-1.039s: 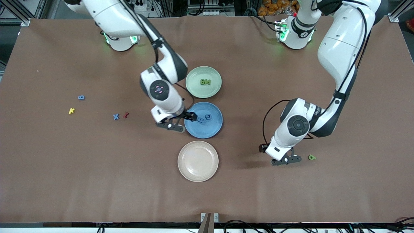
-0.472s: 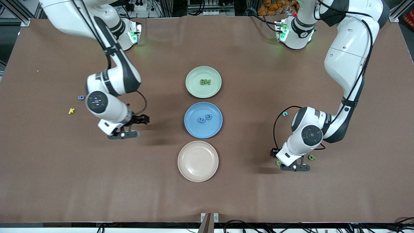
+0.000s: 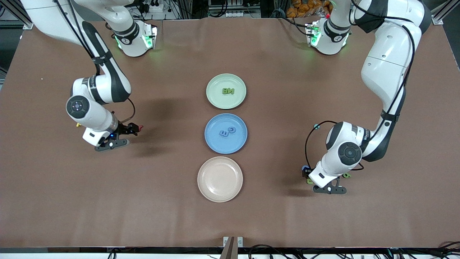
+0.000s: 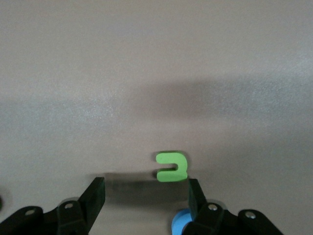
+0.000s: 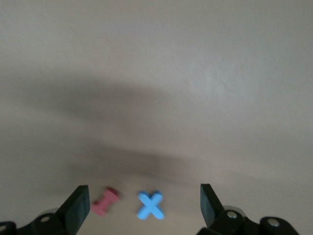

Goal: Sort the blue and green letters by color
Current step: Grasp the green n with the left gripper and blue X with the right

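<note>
From the front camera, three plates sit in a row at the middle of the table. The green plate point(image 3: 215, 98), farthest from the camera, holds two green letters point(image 3: 228, 91). The blue plate point(image 3: 215, 144) holds two blue letters point(image 3: 227, 132). The beige plate point(image 3: 219, 178), nearest the camera, has nothing on it. The right gripper point(image 3: 126, 131) hangs low over the table toward the right arm's end, with a small dark red piece point(image 3: 140, 127) just beside its fingertips. The left gripper point(image 3: 316, 180) is low over the table toward the left arm's end, with a green piece point(image 3: 346, 175) beside it.

In the left wrist view, the left gripper point(image 4: 146, 196) has its fingers spread, holding nothing. A green letter point(image 4: 172, 167) lies on the table near one fingertip, and a blue piece point(image 4: 181, 223) shows partly beneath that finger.

In the right wrist view, the right gripper point(image 5: 145, 200) is spread wide and empty. A blue X point(image 5: 150, 205) and the red piece point(image 5: 104, 201) lie side by side between its fingers.
</note>
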Motion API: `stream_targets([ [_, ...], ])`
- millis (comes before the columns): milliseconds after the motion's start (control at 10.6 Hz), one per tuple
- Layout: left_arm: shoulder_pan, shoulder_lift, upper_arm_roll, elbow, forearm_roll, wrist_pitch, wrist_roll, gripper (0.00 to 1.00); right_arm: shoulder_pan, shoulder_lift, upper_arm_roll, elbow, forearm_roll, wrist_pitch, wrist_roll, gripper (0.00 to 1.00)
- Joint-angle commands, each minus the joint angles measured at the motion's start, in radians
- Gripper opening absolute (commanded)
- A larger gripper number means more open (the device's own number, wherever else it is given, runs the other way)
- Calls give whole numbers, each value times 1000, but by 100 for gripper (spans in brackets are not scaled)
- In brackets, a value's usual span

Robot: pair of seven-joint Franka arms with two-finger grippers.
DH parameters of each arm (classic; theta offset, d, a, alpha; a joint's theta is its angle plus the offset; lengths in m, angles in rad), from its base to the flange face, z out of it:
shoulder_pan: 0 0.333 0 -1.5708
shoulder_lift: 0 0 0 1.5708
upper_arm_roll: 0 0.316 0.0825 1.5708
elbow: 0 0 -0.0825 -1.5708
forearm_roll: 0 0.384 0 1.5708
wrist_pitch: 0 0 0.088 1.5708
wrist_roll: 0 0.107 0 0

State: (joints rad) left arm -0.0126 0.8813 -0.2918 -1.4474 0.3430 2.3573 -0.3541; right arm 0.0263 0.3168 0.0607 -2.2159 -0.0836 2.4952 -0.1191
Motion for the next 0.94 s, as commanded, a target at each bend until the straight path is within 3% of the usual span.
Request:
stream_targets([
  [0,-7,25,-6,48,17,0,3,76,-60,-103,39,-175,-27,91,-62,100],
  [378,-9,42,-4,68,17,0,7,71,-81,-85,47,-270,-53,233,-66,100],
  [850,-10,62,-4,90,17,0,7,66,-101,-10,47,-272,-96,335,-66,100],
])
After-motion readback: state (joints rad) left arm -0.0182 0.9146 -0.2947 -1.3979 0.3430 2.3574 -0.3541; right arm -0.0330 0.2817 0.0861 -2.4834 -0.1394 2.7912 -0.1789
